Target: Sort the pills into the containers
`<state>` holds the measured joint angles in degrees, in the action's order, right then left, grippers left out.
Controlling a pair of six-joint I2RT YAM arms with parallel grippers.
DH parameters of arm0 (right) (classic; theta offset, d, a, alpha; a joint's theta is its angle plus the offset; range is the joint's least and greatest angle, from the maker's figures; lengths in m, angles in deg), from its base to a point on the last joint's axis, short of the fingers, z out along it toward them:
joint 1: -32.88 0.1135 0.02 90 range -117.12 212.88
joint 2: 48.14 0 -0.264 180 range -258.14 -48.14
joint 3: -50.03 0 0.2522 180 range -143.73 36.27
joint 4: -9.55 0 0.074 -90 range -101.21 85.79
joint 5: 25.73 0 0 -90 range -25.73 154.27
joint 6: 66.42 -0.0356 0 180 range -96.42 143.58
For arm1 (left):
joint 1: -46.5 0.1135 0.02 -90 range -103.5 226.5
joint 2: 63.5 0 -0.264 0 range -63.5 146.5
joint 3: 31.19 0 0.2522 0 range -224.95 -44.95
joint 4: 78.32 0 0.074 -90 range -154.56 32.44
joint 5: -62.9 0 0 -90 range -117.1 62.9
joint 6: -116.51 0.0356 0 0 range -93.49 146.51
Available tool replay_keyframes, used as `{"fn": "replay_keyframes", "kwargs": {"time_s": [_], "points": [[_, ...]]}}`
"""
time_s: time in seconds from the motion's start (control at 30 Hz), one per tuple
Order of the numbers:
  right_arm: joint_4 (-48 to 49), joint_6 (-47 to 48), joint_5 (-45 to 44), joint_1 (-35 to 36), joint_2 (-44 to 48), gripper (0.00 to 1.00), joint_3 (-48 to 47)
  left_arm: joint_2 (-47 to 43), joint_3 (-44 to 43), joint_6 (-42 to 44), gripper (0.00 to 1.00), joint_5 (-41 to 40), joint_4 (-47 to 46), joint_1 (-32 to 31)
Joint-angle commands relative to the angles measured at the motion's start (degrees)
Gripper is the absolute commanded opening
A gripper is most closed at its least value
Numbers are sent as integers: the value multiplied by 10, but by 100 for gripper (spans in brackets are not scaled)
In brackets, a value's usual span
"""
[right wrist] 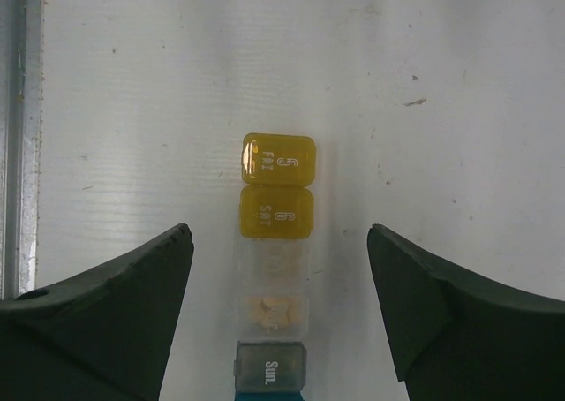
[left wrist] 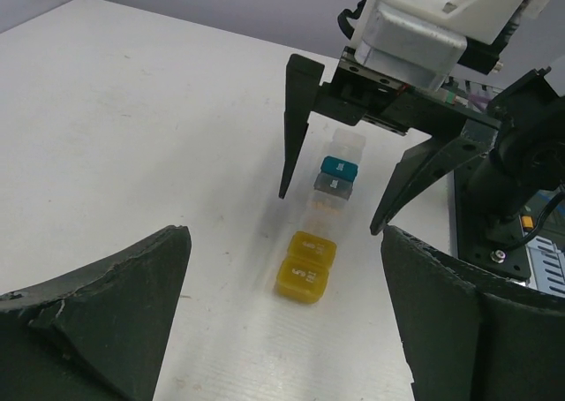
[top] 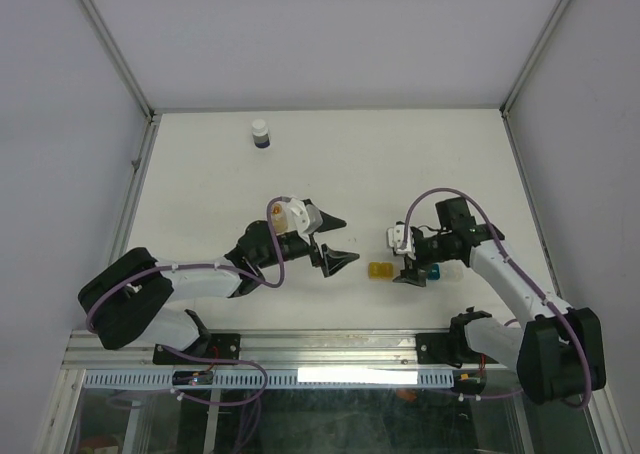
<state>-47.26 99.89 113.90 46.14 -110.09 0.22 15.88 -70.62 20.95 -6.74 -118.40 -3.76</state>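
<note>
1. The left gripper [top: 350, 240] hangs well above the table [top: 200, 174] with its jaws spread wide and nothing between them. It points along the table toward the yellow end of the containers [top: 380, 271] and is near them but not touching.
2. The right gripper [right wrist: 278, 233] is the nearer tool. It sits directly above the containers with its jaws parted, one finger on each side of the row, and grips nothing. In the left wrist view its fingers come down around the grey and teal lids. I cannot tell whether the tips touch the table.
3. The containers' long axis runs left to right across the table: two yellow boxes toward the left arm, then clear ones, a grey lid, teal, and a clear box last. In the right wrist view that axis lies along the gap between the fingers, so closing them would probably pinch the row across its narrow width.
4. Pills [right wrist: 274, 313] show pale through one clear box next to the grey lid. I can make out no loose ones.
5. The table is flat, white and lightly scuffed, and there is bare surface on every side of the row.
6. A bottle [top: 260, 134] stands well away at the far edge, out of the way. Plain walls enclose the far end and both sides.
</note>
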Motion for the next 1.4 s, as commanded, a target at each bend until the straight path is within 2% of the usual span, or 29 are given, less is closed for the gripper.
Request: {"fn": "replay_keyframes", "kwargs": {"time_s": [0.0, 0.43, 1.37], "points": [[56, -18, -28, 17, 2, 83, 11, 16, 9, -8, 91, 30, -74, -4], [121, -40, -83, 81, -43, 78, 37, 21, 30, -5, 91, 33, -128, -5], [144, -60, -117, 118, -81, 52, 42, 21, 39, -10, 85, 23, -140, -5]]}}
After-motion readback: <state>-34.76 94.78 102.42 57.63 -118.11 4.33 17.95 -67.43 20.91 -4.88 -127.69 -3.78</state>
